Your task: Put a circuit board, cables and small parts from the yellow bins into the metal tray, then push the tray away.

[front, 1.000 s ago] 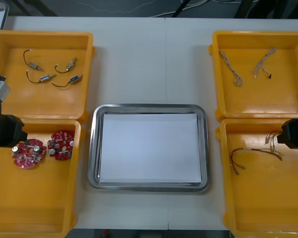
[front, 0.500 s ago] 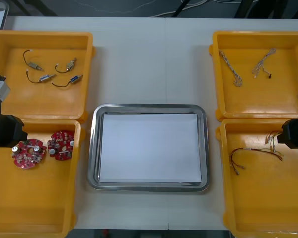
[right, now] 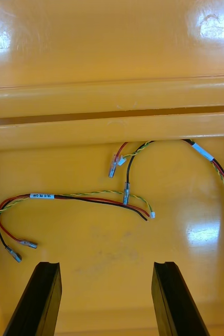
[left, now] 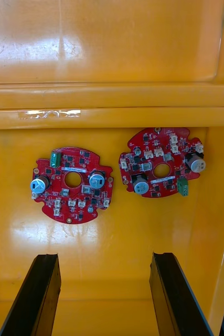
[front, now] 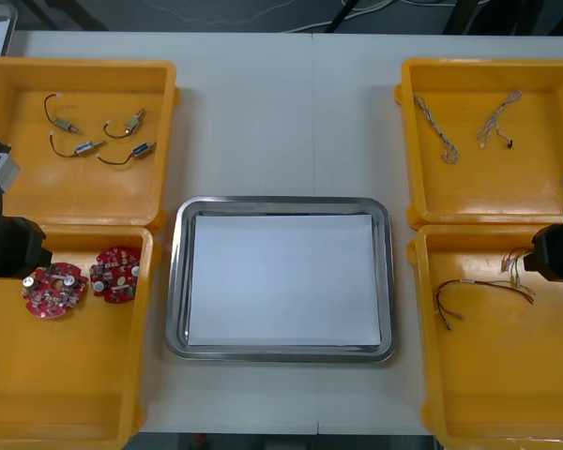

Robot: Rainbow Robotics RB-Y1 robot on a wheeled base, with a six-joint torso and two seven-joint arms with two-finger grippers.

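The worktop carries two bins at each side edge and the tray between the near pair, white inside and holding none of the task's things.

The left arm hangs over the near-left bin at the worktop's left edge. Its jaws are wide apart with nothing between them. Two boards lie flat on the bin floor just ahead of the fingers, close to the wall shared with the far-left bin. The outer board has bare floor all round it, while the other board sits near the wall on the tray side. Round and flat, they offer no long axis, so a grip likely means pinching across an edge, and the outer board looks easier.

The right arm is over the near-right bin, jaws also wide and holding nothing. The red and yellow cables run crosswise ahead of the fingers.

The far-right bin holds twisted cables. Small metal parts lie in the far-left bin.
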